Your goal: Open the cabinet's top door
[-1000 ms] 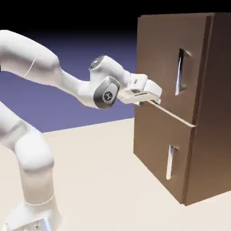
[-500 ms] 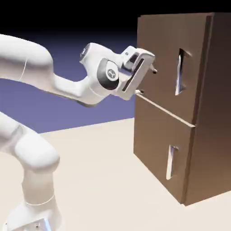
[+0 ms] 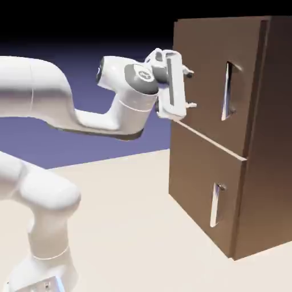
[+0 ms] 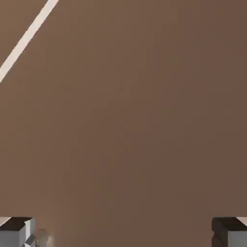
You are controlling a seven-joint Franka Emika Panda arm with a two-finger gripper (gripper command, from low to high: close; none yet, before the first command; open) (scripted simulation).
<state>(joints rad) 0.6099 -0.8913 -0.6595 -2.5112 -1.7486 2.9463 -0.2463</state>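
The tall boxy wooden cabinet [image 3: 251, 142] is plain brown with silver handles, the glossy jointed robot arm [image 3: 57, 108] white, the flat table [image 3: 125, 228] pale beige, the backdrop blue-violet.

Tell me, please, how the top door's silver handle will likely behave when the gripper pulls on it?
The handle looks like a thin metal bar, so probably stiff but slippery. It stands out from the top door on short end posts, so the open gripper likely gets little finger room.
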